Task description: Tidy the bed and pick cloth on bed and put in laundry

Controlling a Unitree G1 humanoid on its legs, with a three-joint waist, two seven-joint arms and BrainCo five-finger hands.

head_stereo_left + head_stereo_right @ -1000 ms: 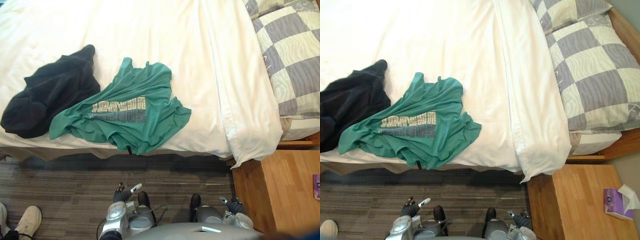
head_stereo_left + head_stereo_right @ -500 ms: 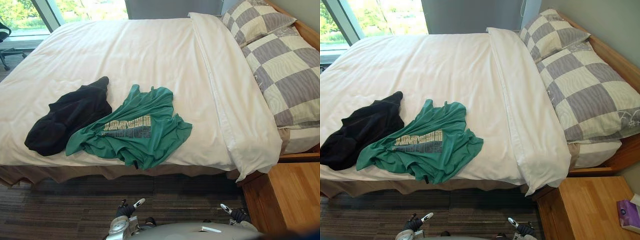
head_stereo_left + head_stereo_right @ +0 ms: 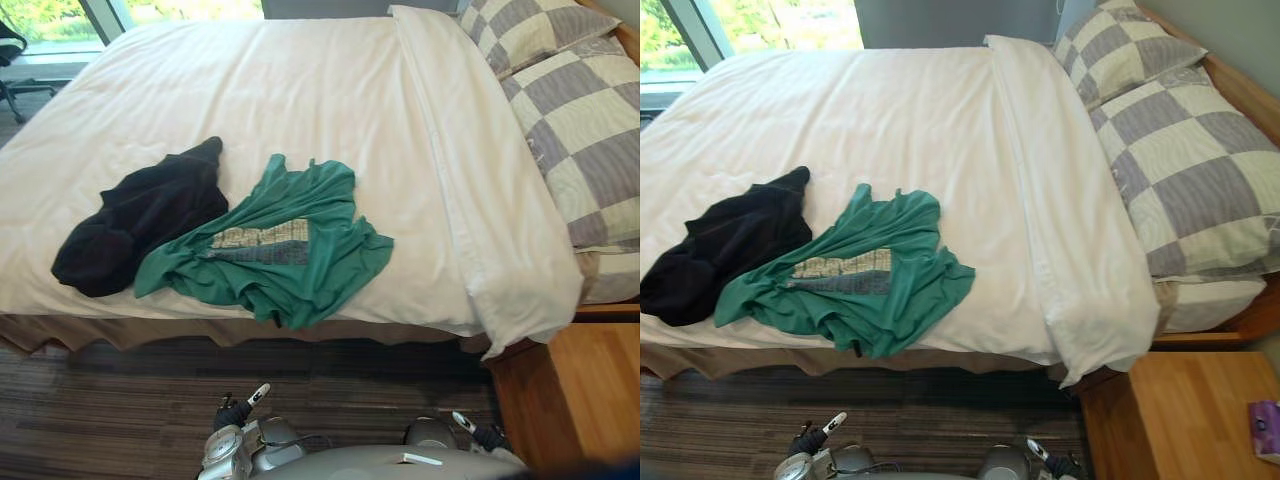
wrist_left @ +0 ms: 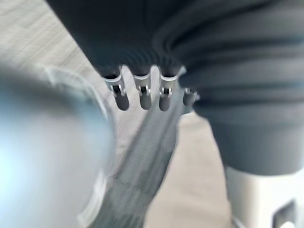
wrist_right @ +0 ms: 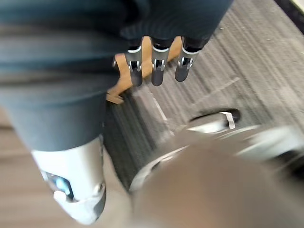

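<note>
A crumpled green T-shirt [image 3: 290, 250] lies near the front edge of the bed, on the white duvet [image 3: 300, 90]. A black garment [image 3: 140, 215] is bunched just to its left, touching it. My left hand [image 3: 240, 405] hangs low over the carpet in front of the bed, well short of the clothes. Its fingers [image 4: 142, 92] are relaxed and hold nothing. My right hand [image 3: 478, 432] hangs low at the right, near the nightstand corner. Its fingers [image 5: 156, 71] are also loose and empty.
Checked grey-and-cream pillows [image 3: 580, 100] lie at the head of the bed on the right. A wooden nightstand [image 3: 1180, 410] stands at the lower right with a purple tissue pack [image 3: 1265, 430] on it. Striped carpet [image 3: 100, 400] runs along the bed front. An office chair [image 3: 10, 60] stands far left.
The camera has tilted up from the floor and then dipped slightly, so more of the bed shows. The clothes lie as before. Both hands stay low at my sides.
</note>
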